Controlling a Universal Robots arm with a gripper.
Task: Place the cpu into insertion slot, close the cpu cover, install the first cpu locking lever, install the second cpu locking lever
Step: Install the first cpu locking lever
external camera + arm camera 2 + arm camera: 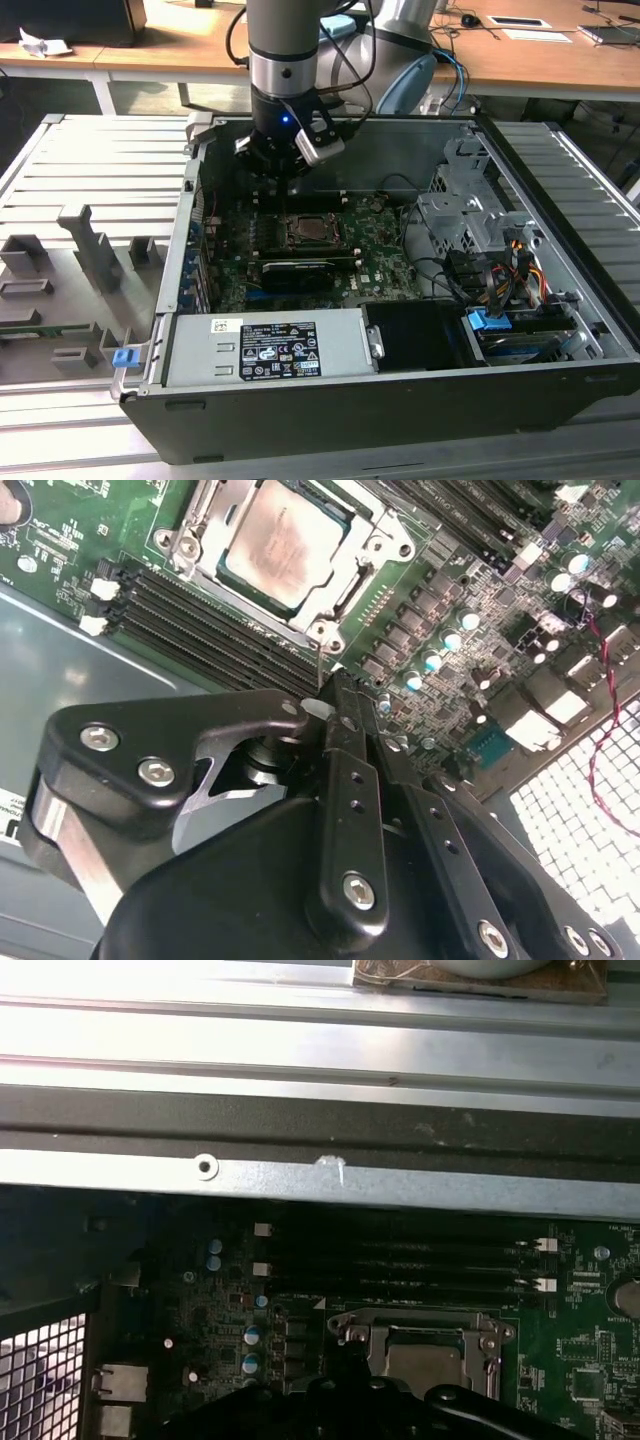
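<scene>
The cpu (285, 540) lies flat in the insertion slot (305, 233) on the green motherboard, its dull metal face up. The silver cpu cover (197, 532) lies down around it as a frame; it also shows in the first wrist view (420, 1322). My gripper (338, 688) hangs over the socket's far edge in the exterior view (285, 190), fingers together. A thin metal locking lever (320, 665) rises from the socket's corner to my fingertips. Whether it is pinched or just touched I cannot tell.
Black memory slots (210, 610) run beside the socket. A long black expansion card (297, 272) sits on the socket's near side. Power supply (265, 350), drive cage (470, 215) and cables (490, 280) crowd the case. The metal case wall (320, 1175) stands close behind the slots.
</scene>
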